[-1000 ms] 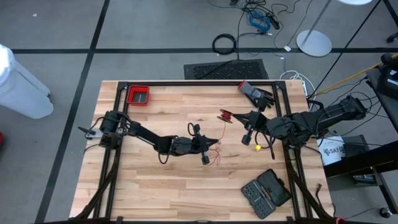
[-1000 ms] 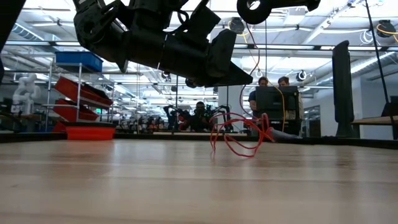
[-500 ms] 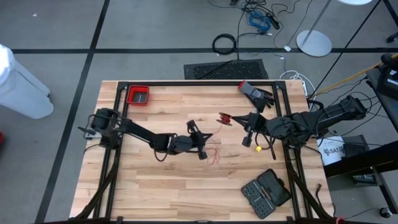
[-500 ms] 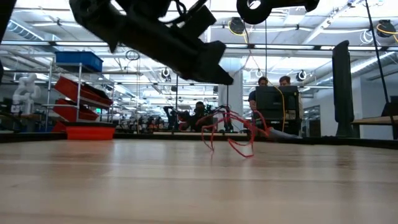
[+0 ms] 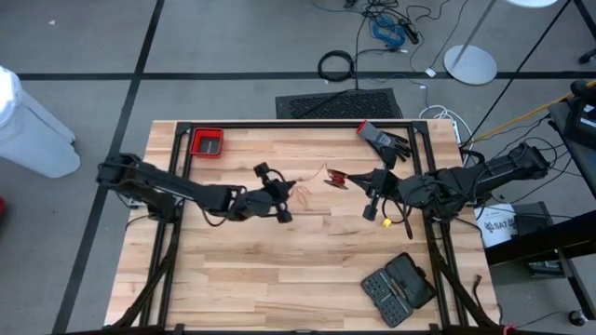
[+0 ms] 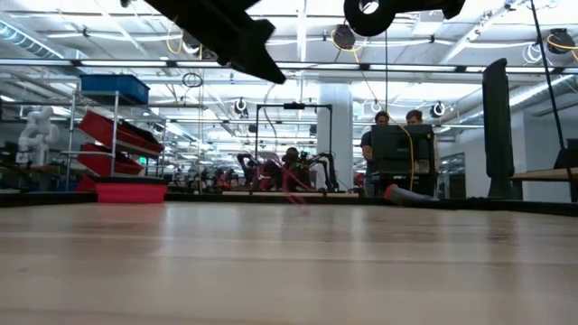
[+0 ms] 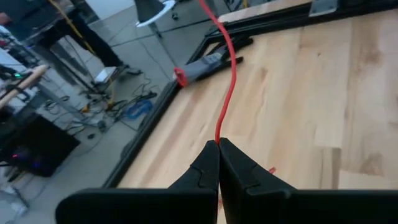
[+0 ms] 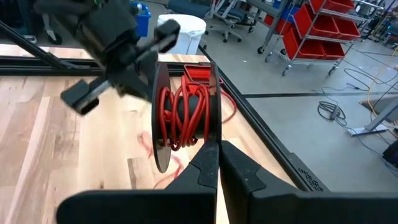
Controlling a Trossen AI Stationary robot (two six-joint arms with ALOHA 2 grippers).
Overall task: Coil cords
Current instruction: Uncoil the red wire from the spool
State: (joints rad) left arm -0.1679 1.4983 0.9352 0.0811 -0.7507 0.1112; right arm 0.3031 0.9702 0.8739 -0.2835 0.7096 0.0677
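The table (image 5: 233, 279) has open wood along its near edge and left half. A red bin (image 5: 207, 142) sits at the far left corner; its contents cannot be made out. A black case (image 5: 399, 288) lies near the right near corner. Mid-table, the left gripper (image 5: 282, 191) pinches the cord (image 7: 227, 81) with fingers shut. The right gripper (image 5: 370, 180), closed, grips the spool (image 8: 183, 115) wound with cord, right of centre.

table (image 5: 279, 270): pale wood, matt | red cord (image 7: 227, 74): thin, smooth | spool (image 8: 163, 118): glossy black plastic
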